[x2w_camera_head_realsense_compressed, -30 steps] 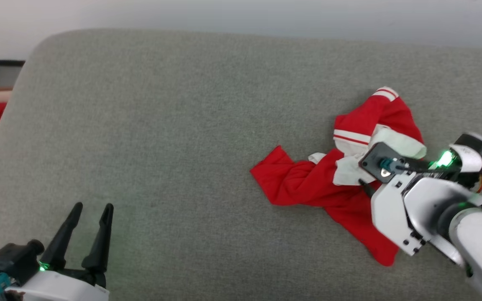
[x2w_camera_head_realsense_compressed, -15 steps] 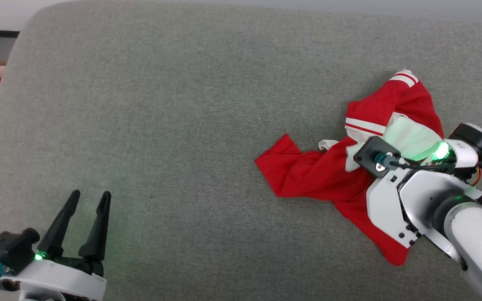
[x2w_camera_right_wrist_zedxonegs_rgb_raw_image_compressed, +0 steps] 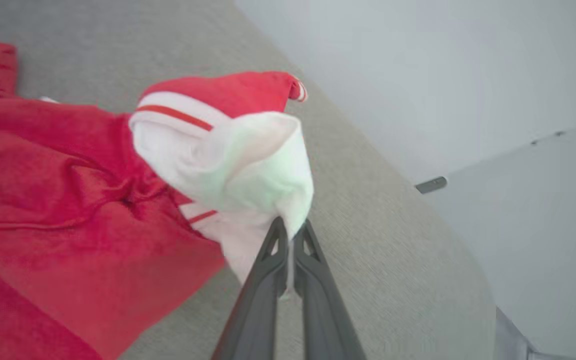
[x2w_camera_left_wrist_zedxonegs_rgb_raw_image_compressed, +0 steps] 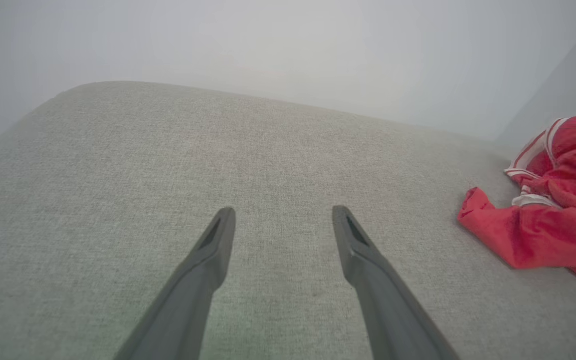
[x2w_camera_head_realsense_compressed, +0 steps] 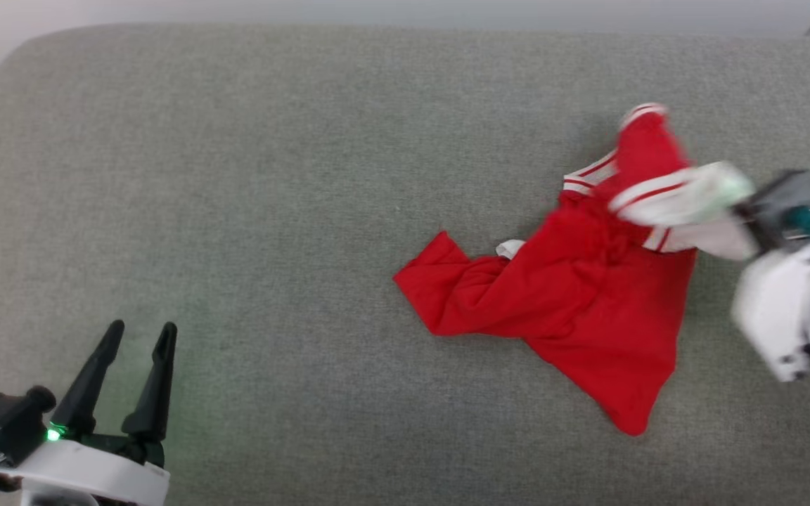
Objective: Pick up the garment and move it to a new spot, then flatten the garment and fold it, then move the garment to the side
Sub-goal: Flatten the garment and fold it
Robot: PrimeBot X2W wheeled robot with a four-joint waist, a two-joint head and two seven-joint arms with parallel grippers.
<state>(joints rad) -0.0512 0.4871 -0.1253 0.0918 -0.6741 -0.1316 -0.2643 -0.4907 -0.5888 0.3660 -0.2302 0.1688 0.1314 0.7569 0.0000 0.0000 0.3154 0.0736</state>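
At first step only, I judge. My right gripper [x2w_camera_right_wrist_zedxonegs_rgb_raw_image_compressed: 292,226] clamped on white sleeve [x2w_camera_right_wrist_zedxonegs_rgb_raw_image_compressed: 248,165] of garment [x2w_camera_head_realsense_compressed: 574,295], sleeve raised off grey padded surface [x2w_camera_head_realsense_compressed: 236,176]. Red body lies crumpled on right part of surface, low corner touching it. My left gripper [x2w_camera_head_realsense_compressed: 141,327] spread wide, holds nothing, hovers at front-left, well apart from garment. Done: grasp. Left to do: lift whole garment, carry to new spot, flatten, fold, put aside. Right arm blurred in head view.
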